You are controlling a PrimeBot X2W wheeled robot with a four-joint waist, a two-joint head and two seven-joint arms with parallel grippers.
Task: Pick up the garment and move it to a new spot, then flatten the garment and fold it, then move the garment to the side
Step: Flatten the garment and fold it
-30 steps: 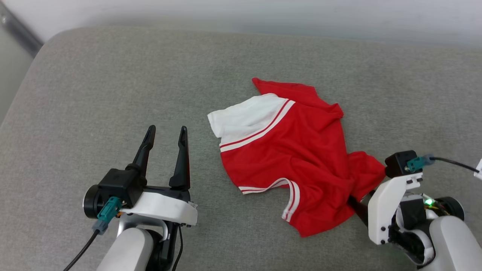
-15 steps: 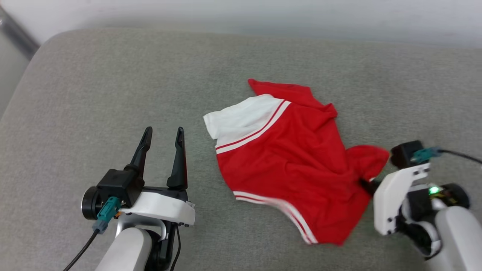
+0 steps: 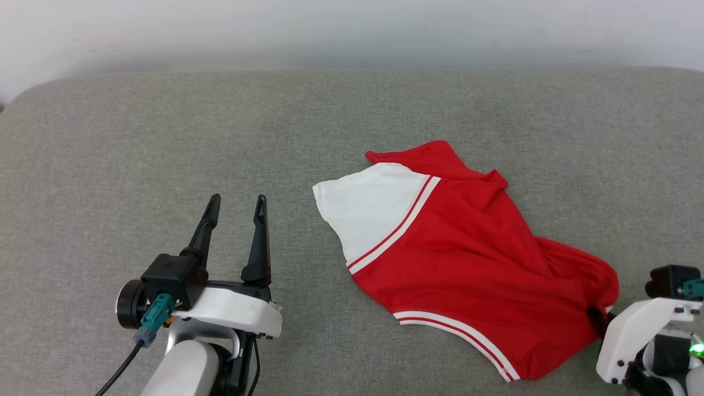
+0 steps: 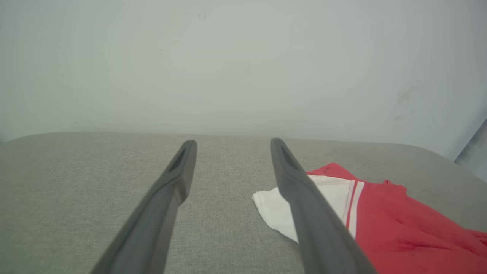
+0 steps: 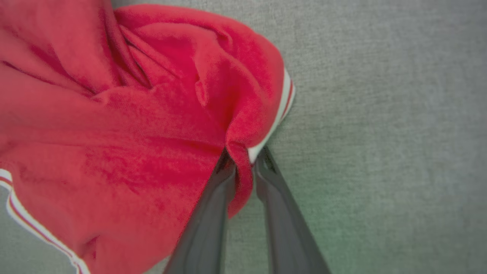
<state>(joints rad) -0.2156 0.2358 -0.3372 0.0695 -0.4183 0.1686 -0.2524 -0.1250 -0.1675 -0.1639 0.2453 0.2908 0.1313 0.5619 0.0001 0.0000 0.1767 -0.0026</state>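
Observation:
The garment point(image 3: 467, 258) is a red T-shirt with a white sleeve and red-white striped trim, lying crumpled on the grey cushion point(image 3: 165, 137), right of centre. My right gripper point(image 3: 595, 319) at the lower right is shut on a fold of red cloth at the shirt's right edge. In the right wrist view the garment point(image 5: 125, 125) bunches up where the right gripper point(image 5: 243, 156) pinches it. My left gripper point(image 3: 235, 206) stands open at the lower left, apart from the white sleeve. The left wrist view has the left gripper point(image 4: 232, 146) with the garment point(image 4: 380, 217) to its right.
A pale wall point(image 3: 352, 27) runs behind the cushion's far edge. Bare grey cushion lies to the left of the shirt and beyond it.
My right gripper has shut on the shirt's right edge and dragged it toward the lower right, stretching the cloth. The head camera has also shifted. The left gripper holds still.

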